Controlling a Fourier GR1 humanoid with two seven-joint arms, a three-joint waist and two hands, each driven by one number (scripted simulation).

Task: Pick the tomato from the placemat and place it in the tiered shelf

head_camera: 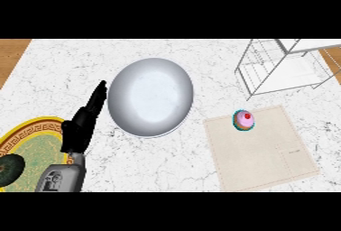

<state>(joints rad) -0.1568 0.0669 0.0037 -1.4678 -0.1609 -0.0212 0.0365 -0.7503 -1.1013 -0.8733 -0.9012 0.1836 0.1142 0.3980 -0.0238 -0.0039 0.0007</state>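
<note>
1. The large white plate [151, 97] sits near the middle of the marble counter [60, 67] and serves as the landmark; nothing lies on it.
2. Right of the plate lies the beige placemat [266, 155]. At the mat's upper left part rests a small item that looks like a cupcake [244, 120] — pink top with a red spot, teal wrapper. No tomato can be made out on the mat.
3. Up and to the right of the plate stands the white wire tiered shelf [283, 67]; its visible tiers hold nothing.
4. Left of and below the plate, at the edge, lies a gold-rimmed patterned plate [33, 135] with a dark round item [10, 169] on it.
5. Just left of the white plate the left hand [83, 124] rests — fingers straight, together, holding nothing.
6. The placemat carries a faint stitched rectangle; no writing can be read.
</note>
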